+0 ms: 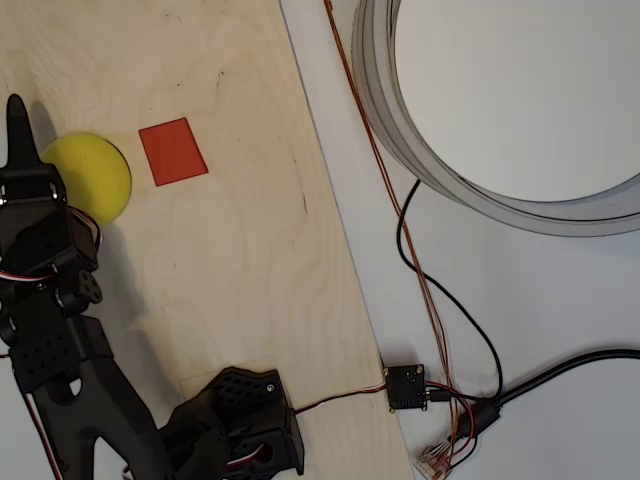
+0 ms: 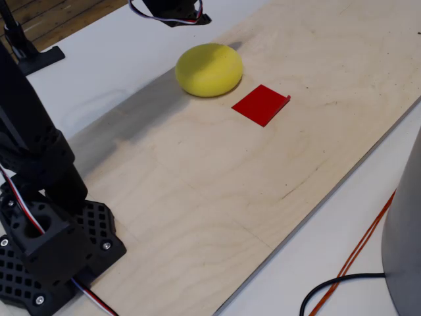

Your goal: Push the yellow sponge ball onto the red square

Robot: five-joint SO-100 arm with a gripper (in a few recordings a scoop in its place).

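In the fixed view the black arm base [image 2: 49, 247] sits nearest, at the lower left on the plywood board [image 2: 217, 191]. Farther along the board lies the red square [image 2: 261, 104], flat, one corner curled up a little. Just beyond it, close but apart, rests the yellow ball [image 2: 209, 69]. In the overhead view the gripper [image 1: 18, 125] sits at the ball's [image 1: 95, 175] left edge; whether its jaws are spread I cannot tell
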